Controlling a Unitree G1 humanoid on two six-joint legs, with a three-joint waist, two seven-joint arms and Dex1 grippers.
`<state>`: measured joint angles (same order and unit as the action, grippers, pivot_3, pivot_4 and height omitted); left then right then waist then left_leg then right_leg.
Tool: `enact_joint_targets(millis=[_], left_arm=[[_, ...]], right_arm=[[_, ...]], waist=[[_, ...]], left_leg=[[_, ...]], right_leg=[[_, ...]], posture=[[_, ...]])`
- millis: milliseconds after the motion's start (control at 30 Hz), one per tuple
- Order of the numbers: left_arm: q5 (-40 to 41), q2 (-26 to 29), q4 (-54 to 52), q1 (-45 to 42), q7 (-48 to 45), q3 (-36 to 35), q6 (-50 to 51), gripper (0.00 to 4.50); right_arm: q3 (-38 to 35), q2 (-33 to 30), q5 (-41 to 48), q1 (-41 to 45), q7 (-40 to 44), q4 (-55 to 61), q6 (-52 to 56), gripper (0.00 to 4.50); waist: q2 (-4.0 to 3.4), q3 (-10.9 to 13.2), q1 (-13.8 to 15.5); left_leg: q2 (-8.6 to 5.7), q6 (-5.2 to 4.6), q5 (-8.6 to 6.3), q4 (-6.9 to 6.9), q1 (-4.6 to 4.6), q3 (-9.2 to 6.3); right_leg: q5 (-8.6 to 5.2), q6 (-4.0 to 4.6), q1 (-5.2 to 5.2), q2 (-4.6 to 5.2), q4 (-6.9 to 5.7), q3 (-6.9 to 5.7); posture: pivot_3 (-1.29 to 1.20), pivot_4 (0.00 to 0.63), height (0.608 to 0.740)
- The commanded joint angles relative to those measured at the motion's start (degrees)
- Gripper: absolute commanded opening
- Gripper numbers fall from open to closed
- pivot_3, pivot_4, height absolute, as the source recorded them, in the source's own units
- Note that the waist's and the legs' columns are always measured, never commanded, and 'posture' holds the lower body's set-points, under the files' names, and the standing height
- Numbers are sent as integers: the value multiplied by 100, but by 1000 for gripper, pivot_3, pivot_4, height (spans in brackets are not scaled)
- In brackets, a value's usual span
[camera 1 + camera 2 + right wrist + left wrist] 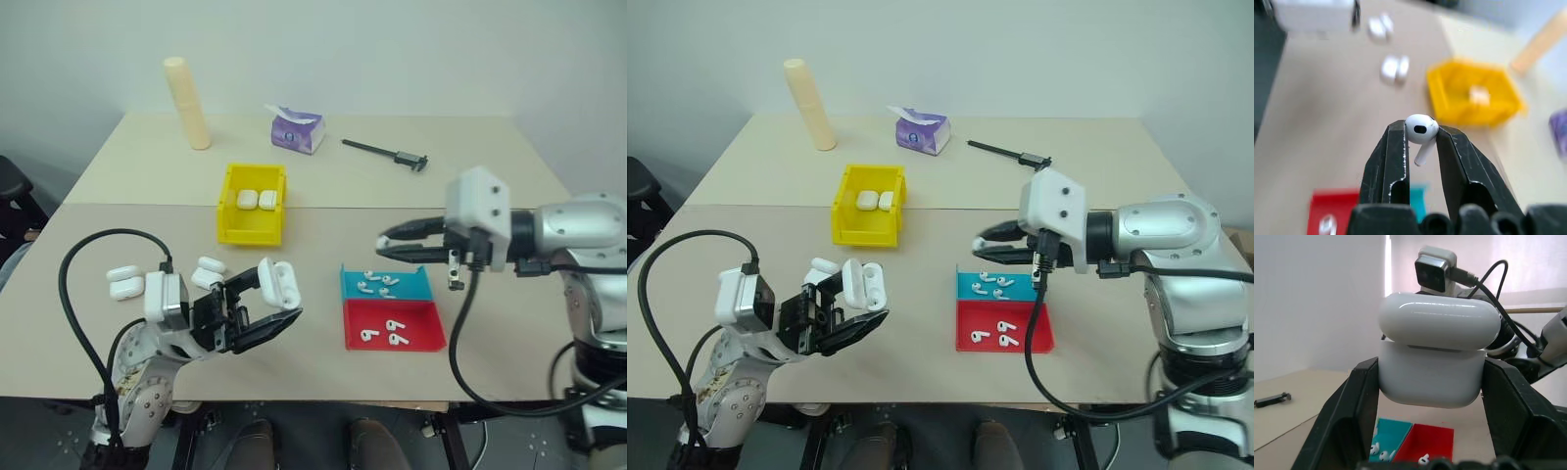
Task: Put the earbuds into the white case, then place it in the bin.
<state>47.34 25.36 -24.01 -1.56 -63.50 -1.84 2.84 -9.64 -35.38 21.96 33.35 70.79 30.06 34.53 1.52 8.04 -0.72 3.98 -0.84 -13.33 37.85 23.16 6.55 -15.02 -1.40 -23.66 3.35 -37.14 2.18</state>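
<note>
White case point(278, 284) & earbud point(1421, 129); yellow bin point(227, 211); teal tray point(421, 286), red tray point(423, 333).

Both head views look down and forward over the counter point(323, 245) from above the arms, sharing nearly the same scene, slightly offset sideways. The left wrist camera sits very close behind the left claw point(1430, 382), facing level across the counter toward the teal tray point(1391, 433) and red tray point(1432, 443). The right wrist camera looks along the right claw point(1420, 134) toward the yellow bin point(1474, 98), also seen from the head.
</note>
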Motion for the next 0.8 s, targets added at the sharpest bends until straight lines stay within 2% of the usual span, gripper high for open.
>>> enact_joint_targets(millis=[33,300,567,800], left_arm=[[148,-93,-212,-174,-80,74,48,2846],[130,-258,-116,-255,-188,153,132,2846],[151,-285,-86,-251,-320,142,164,2846],[144,-317,-61,-271,-381,166,178,2846]], right_arm=[[-257,463,610,-110,-221,123,-829,760],[157,1402,1526,-74,-359,-220,-1624,760],[996,1565,1304,-101,-6,-645,-2369,760],[1326,1553,1280,-125,25,-751,-2649,760]], waist=[[0,0,0],[-2,0,-15],[-2,0,-9],[-3,0,-7]], left_leg=[[0,0,0,0,-1,1],[1,0,0,1,-12,0],[0,0,0,1,-27,2],[1,0,0,1,-28,1]], right_leg=[[0,-1,1,0,0,0],[1,-1,12,-1,-1,0],[1,-1,29,0,2,-4],[0,-1,30,0,3,-5]], posture=[[0,150,740],[0,150,740],[0,150,740],[0,150,740]])
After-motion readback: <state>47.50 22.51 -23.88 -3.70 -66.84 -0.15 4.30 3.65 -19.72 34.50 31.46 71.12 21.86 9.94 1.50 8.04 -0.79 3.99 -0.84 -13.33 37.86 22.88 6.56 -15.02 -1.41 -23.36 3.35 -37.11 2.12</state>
